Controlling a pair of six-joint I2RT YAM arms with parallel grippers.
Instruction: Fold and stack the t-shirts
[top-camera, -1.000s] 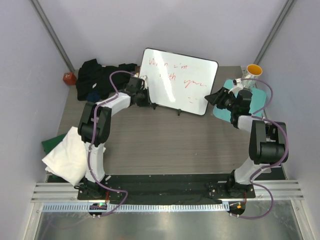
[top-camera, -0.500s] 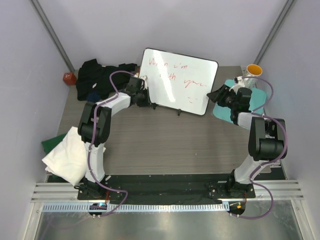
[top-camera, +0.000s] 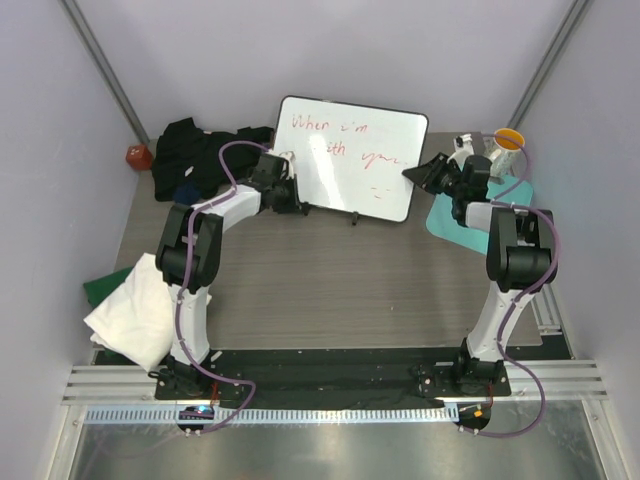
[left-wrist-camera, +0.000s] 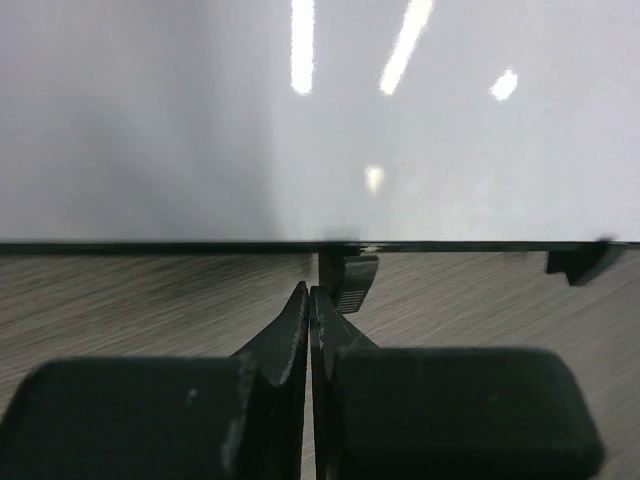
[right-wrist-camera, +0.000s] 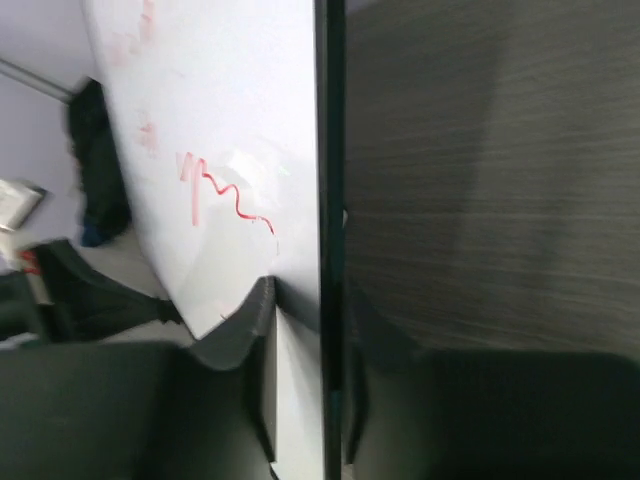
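Observation:
The t-shirts lie at the left of the table: a black heap (top-camera: 200, 155) at the back, and a folded white one (top-camera: 135, 310) over a green one (top-camera: 100, 288) near the front edge. Neither gripper touches them. My left gripper (top-camera: 296, 203) (left-wrist-camera: 309, 292) is shut and empty, its tips just in front of the whiteboard's (top-camera: 350, 160) lower left edge, beside a black foot clip (left-wrist-camera: 350, 280). My right gripper (top-camera: 415, 175) (right-wrist-camera: 310, 295) straddles the whiteboard's right edge (right-wrist-camera: 332, 200), one finger on the white face and one behind it.
The whiteboard with red writing stands across the middle back of the table. A teal mat (top-camera: 480, 215) lies at the right under my right arm, with an orange-rimmed cup (top-camera: 508, 140) behind it. A small red object (top-camera: 138, 156) sits in the back left corner.
My right gripper moved back and left off the teal mat onto the whiteboard's right edge and closed on it. The board shifted slightly back and left. The left arm stayed still.

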